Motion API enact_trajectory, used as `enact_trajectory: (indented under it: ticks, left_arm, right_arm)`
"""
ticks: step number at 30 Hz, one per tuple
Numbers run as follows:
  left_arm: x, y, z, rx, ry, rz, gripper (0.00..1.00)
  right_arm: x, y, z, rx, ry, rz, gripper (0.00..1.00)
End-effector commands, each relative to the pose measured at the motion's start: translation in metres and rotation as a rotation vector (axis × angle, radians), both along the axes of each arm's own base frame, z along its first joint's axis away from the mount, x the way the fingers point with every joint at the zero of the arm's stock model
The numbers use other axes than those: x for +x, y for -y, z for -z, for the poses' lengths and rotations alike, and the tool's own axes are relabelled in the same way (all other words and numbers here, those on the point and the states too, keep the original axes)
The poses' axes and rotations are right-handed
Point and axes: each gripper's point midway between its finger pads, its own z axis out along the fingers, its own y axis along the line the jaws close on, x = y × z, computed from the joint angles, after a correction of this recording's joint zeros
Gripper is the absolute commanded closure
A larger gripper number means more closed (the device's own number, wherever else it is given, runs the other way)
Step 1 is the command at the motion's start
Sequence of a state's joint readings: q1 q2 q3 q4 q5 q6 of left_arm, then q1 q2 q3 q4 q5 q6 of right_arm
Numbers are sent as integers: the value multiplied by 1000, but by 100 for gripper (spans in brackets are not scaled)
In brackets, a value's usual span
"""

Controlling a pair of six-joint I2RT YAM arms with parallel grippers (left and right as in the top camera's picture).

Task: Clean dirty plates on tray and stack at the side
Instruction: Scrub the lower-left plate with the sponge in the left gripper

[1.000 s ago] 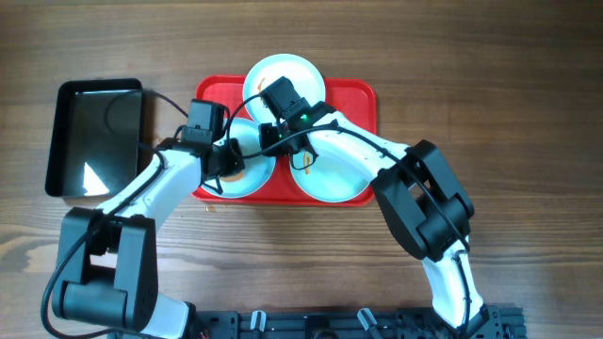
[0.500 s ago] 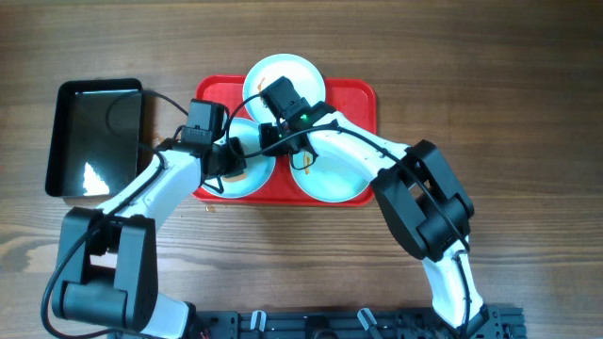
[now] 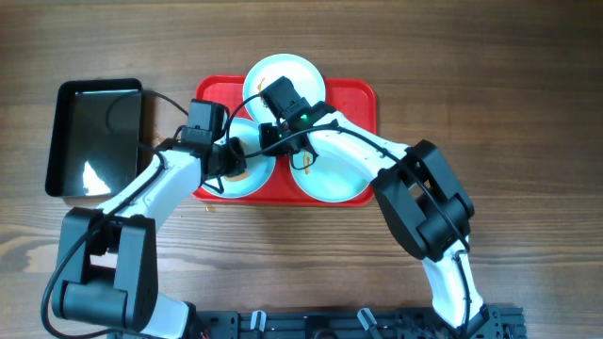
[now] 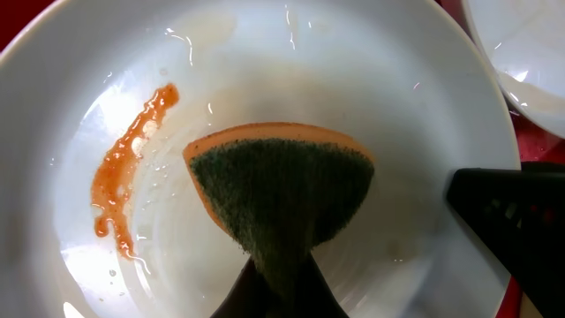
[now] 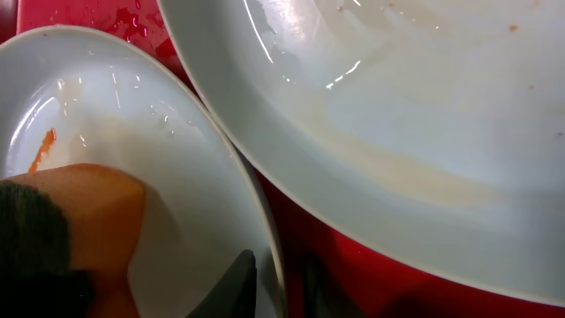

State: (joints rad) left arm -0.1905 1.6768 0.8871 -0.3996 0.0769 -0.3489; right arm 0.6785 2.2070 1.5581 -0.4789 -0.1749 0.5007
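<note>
Plates (image 3: 332, 179), three of them, all lie on the red tray (image 3: 364, 102). The smeared plate (image 4: 265, 79) I am working on sits at seven o'clock on it, the far plate (image 3: 283, 73) at twelve, and the third at five. My left tool (image 4: 278, 287) is clenched on the narrow end of an orange sponge (image 4: 282, 190), whose green scrub face is turned toward my left wrist camera near this plate's middle. The orange-brown smear (image 4: 124, 194) lies at nine o'clock from the sponge, apart from it. My right tool (image 5: 275, 287) is part open astride the same plate's rim, one finger inside and one outside. A black pan (image 3: 94, 141) stands on the bench (image 3: 490, 85) at nine o'clock from the tray.

I judge the main danger to be slip. The plate is wet, so a hard sideways stroke toward the smear could drag the rim out from between those fingers. It could also shove this plate against its neighbour, whose rim sits just beside it. The sponge, held only by its tip, may fold and skate over the stain.
</note>
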Motion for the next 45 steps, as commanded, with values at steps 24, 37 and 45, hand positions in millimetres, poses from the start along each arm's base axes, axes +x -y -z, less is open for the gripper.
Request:
enact_trajectory:
  ticks: [24, 37, 45]
  left_arm:
    - [9, -38, 28, 223, -2, -76, 96]
    - [8, -98, 12, 570, 9, -73, 96]
    - [19, -103, -43, 614, 158, -140, 96]
  right_arm:
    - [-9, 9, 21, -52, -37, 2, 80]
    - [-10, 10, 21, -57, -42, 1, 80]
    - [-9, 9, 21, -54, -39, 2, 80]
